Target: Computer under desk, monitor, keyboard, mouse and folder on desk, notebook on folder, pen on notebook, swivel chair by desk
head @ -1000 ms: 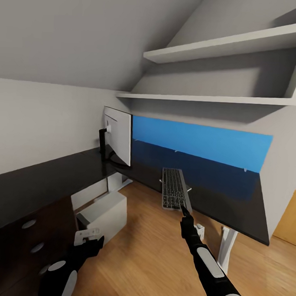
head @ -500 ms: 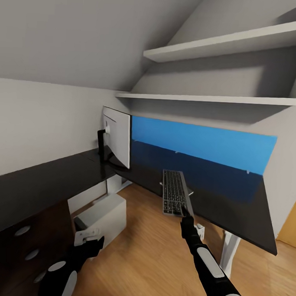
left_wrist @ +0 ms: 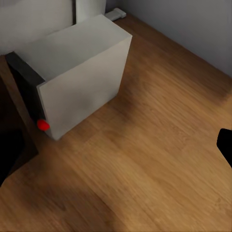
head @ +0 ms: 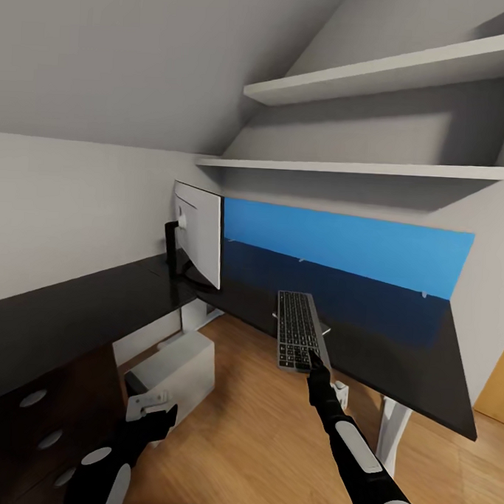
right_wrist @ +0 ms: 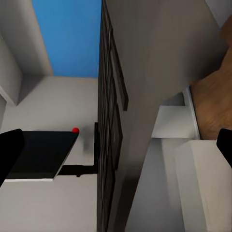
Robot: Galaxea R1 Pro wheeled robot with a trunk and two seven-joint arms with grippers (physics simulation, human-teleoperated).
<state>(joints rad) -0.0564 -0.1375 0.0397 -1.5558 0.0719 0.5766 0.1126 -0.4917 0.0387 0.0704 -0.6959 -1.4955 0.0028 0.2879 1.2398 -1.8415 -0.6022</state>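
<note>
Black L-shaped desk top [head: 395, 341]: smooth, glossy, mirrors the blue panel. Blue back panel [head: 356, 246]: flat, matt. Warm brown plank floor [head: 250, 429]: wood grain, low satin sheen. Pale grey computer case [left_wrist: 79, 79]: smooth, matt. White wall shelves [head: 379, 78]: matt painted look. Dark grey keyboard [head: 297, 339]: matt keys.

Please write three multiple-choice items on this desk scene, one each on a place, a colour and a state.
1. Where is the computer?
A. on the floor under the desk
B. on the upper shelf
C. on the desk top

2. What colour is the panel behind the desk?
A. red
B. blue
C. green

3. What does the right pincer hold?
A. nothing
B. the monitor
C. the keyboard

Key: 1 A, it sits on the wood floor; 2 B, bright blue; 3 C, the keyboard's near end is in the pincer.
</note>
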